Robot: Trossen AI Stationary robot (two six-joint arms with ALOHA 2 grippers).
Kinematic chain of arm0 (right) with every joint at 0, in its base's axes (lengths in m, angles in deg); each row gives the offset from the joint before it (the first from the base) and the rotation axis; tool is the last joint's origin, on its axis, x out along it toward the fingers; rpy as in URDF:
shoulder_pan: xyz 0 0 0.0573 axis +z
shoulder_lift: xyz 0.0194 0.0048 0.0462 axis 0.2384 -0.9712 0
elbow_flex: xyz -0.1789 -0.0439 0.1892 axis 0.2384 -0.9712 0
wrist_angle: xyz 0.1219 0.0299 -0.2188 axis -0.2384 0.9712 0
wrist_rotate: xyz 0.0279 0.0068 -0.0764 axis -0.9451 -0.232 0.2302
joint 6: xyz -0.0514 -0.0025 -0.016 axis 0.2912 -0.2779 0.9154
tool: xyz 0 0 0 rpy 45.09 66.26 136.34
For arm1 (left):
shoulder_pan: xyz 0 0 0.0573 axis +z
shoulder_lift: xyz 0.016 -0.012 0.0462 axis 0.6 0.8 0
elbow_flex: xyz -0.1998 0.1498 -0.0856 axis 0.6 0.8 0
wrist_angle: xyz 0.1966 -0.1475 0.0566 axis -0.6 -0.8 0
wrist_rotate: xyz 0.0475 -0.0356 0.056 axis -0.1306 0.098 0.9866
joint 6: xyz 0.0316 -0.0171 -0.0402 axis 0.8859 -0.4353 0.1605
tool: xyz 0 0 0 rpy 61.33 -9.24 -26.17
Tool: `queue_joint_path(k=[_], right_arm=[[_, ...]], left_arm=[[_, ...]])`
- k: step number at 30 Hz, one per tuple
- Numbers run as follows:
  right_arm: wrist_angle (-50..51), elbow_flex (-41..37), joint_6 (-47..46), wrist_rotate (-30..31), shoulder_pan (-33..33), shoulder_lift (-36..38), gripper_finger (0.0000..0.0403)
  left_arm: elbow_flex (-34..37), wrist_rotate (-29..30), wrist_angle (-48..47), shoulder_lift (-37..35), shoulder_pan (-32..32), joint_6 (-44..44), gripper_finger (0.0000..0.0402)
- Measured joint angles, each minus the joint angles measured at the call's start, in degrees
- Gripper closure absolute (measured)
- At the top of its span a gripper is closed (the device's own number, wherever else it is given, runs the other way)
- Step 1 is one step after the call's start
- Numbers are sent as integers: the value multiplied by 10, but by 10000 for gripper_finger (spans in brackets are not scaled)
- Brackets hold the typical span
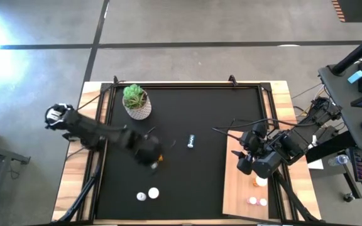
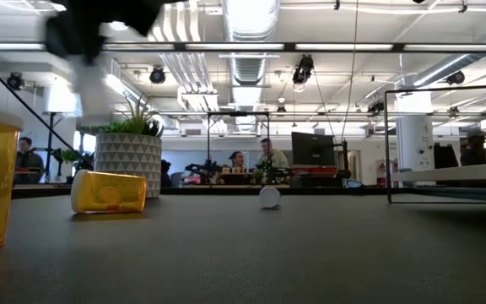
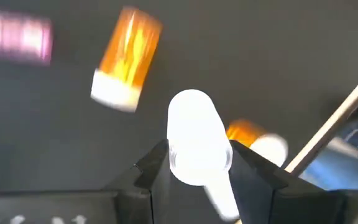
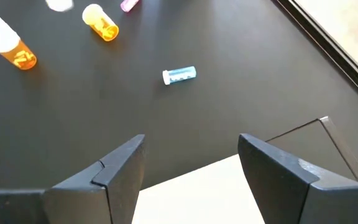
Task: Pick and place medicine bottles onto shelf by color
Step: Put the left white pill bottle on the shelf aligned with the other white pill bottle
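The left pincer [image 3: 194,171] is gripping a white bottle [image 3: 194,140] above the black mat [image 1: 187,182]. Amber, white-capped bottles [image 3: 126,59] are beneath it. The right pincer [image 4: 191,165] is hovering open over the pale wooden shelf [image 1: 236,188], beside the mat.

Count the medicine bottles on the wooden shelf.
3. One amber bottle beside the right arm; two pink bottles side by side past it, toward the shelf end. The arm may hide more.
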Motion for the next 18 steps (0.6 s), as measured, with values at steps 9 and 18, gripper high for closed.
queue_joint_path(k=[9, 18], right_arm=[[0, 0, 12, 5, 0, 0, 158], [4, 0, 12, 22, -1, 0, 158]], left_arm=[[-151, 37, 59, 141, 153, 170, 288], [-273, 45, 37, 300, 230, 241, 287]])
